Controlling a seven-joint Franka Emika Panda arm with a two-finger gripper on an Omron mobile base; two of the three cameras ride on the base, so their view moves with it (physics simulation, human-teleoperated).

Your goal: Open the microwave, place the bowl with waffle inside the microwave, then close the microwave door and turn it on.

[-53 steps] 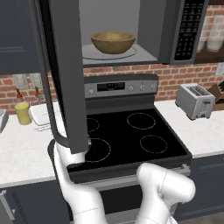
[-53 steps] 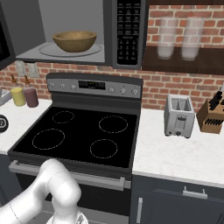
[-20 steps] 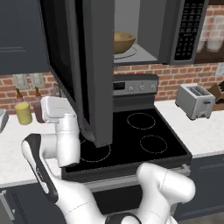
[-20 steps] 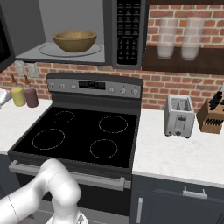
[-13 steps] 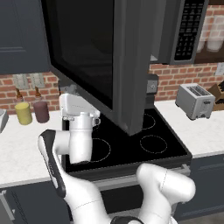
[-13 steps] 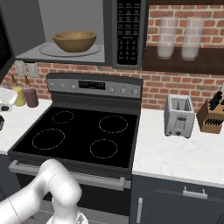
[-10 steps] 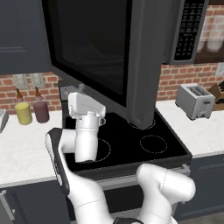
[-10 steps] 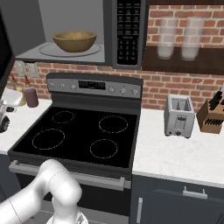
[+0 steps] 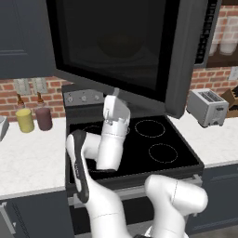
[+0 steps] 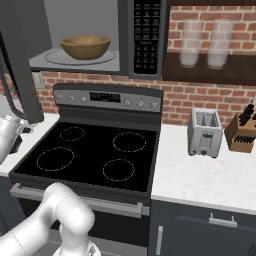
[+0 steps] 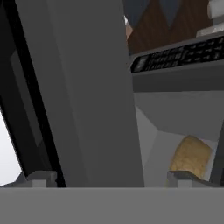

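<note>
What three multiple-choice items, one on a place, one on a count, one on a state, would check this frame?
1. Where is the bowl?
A. on the stove
B. inside the microwave, on its turntable
C. on the counter by the toaster

2. How many rings are on the stove?
A. two
B. six
C. four

3. How does the microwave door stand?
A. partly open
B. latched shut
C. taken off

Answers:
1. B: the right base view shows the bowl on the glass plate in the cavity.
2. C: four white circles mark the black top.
3. A: the door hangs out over the stove, with the cavity in view past its edge in the right base view.
</note>
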